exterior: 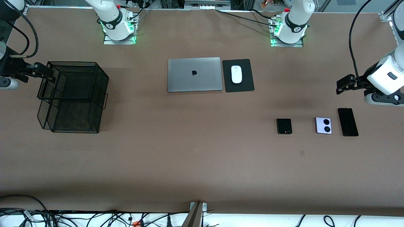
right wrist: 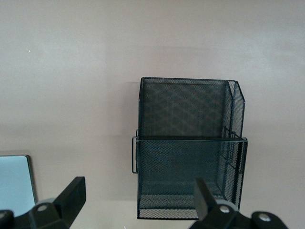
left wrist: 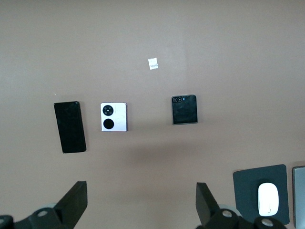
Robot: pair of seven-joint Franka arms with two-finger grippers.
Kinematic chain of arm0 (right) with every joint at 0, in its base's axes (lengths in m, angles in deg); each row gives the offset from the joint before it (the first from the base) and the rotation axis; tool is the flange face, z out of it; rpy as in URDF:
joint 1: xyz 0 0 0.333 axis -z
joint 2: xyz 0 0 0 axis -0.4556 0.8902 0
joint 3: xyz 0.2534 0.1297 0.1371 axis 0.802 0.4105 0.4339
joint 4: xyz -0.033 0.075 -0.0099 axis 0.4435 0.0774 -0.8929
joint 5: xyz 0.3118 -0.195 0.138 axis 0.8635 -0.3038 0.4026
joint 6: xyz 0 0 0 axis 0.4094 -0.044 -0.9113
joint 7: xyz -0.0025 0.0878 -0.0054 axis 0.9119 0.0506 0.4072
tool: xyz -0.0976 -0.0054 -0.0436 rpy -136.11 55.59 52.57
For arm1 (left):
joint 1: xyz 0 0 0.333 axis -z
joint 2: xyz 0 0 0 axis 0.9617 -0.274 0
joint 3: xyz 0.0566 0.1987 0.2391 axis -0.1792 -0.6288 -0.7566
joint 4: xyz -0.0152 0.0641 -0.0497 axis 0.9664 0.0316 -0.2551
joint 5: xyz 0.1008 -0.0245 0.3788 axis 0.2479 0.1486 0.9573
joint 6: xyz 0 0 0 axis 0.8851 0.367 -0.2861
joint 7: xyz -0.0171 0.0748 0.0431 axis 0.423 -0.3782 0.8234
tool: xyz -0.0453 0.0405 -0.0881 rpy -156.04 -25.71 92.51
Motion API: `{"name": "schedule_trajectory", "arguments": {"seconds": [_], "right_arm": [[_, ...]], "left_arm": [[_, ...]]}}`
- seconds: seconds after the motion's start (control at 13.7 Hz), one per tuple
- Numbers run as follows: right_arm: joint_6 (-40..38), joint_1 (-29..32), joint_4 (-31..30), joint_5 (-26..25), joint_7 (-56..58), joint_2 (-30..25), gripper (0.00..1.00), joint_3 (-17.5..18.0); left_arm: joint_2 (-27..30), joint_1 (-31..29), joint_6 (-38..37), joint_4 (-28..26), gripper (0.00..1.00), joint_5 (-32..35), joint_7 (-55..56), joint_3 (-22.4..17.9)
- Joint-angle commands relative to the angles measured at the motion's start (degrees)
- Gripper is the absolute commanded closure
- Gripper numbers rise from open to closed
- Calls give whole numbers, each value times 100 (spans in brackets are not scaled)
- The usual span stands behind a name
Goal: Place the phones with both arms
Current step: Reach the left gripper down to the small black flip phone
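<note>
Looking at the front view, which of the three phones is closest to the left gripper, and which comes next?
From the left gripper, which hangs open at the left arm's end of the table:
1. Long black slab phone, the row's outermost, at the left arm's end.
2. Lavender flip phone, middle of the row.
3. Black flip phone, toward the table's middle.

I'm looking at a robotics lab: two bolted-down arm bases (exterior: 119, 30) with green lights, brown paper-covered table (exterior: 202, 164), loose cables (exterior: 94, 219) along its edge, aluminium framing (exterior: 202, 3) up top.
</note>
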Motion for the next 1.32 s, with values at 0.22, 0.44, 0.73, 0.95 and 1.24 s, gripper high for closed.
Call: {"name": "schedule_trajectory", "arguments": {"seconds": [0.22,0.44,0.73,0.95,1.24], "right_arm": [[-113,17,119,117,120,13,0,-32],[-122,17,119,117,111,13,0,-24],[-122,17,119,126,102,13,0,-15],[-139,17,110,126,120,13,0,-32],[-183,17,110,117,111,30,0,-32]], "left_arm": [[-29,14,-121,203,0,111,53,13],[-300,57,-77,185,0,23,97,13],[-1064,-3,554,142,0,-605,106,110],[-1724,-13,1108,37,0,-838,281,75],[-2191,119,2319,-576,0,-734,949,83]]}}
